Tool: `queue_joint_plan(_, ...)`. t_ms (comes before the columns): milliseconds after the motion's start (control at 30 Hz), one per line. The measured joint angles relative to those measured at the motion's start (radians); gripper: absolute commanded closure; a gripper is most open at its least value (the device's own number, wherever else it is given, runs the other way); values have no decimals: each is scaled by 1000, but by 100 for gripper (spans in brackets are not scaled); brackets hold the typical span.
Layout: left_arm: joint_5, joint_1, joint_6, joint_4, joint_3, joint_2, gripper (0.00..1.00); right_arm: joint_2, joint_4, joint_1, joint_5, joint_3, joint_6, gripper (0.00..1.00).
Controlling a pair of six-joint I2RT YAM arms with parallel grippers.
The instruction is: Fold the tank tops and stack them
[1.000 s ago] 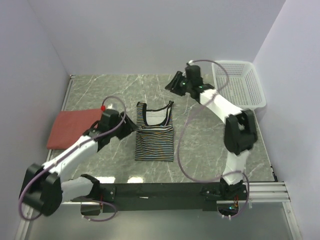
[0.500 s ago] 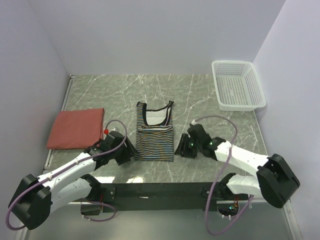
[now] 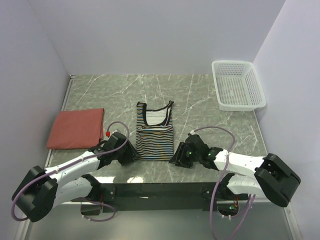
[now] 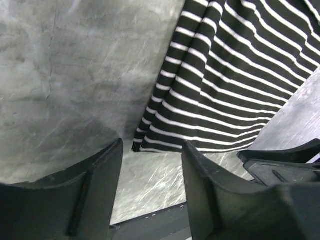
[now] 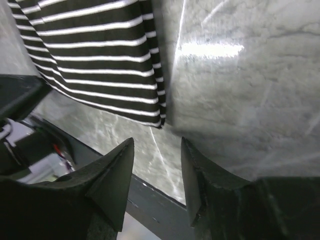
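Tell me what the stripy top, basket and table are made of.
Top: soft cloth, probably knit; it lies limp. Basket: white plastic, it seems; stiff holey mesh. Table: polished grey-green stone or imitation; white veins, glare.

Black: my left hand (image 3: 130,153) and right hand (image 3: 175,159). Black-and-white thin stripes: tank top (image 3: 155,137). Brick-red: second top (image 3: 76,128). White mesh: basket (image 3: 233,62). Grey-green, pale-veined: bench (image 3: 200,100).

Marble table (image 3: 200,100) — striped top (image 3: 155,139), red top (image 3: 76,128), basket (image 3: 238,86) on it.

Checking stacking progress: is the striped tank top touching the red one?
Apart. Top view shows bare table between the striped tank top and the red tank top.
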Motion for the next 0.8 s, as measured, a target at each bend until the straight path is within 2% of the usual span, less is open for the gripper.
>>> queue_joint_plan(267, -5, -12, -8, 68, -2, 61, 65, 48, 164, 14, 41, -40, 106, 53)
queue_joint_plan(367, -9, -20, -8, 88, -2, 82, 79, 62, 198, 16, 67, -46, 125, 60)
queue_joint_plan(467, -18, -28, -6, 104, -2, 100, 83, 77, 215, 16, 89, -46, 128, 64)
queue_joint_plan(600, -26, -39, -3, 115, -2, 105, 97, 88, 222, 19, 120, -46, 124, 75)
queue_joint_plan(767, -35, -43, 1, 108, -2, 94, 99, 92, 222, 23, 139, -46, 113, 82)
queue_joint_plan(800, -37, -44, 2, 101, -2, 87, 100, 91, 220, 23, 142, -46, 110, 87)
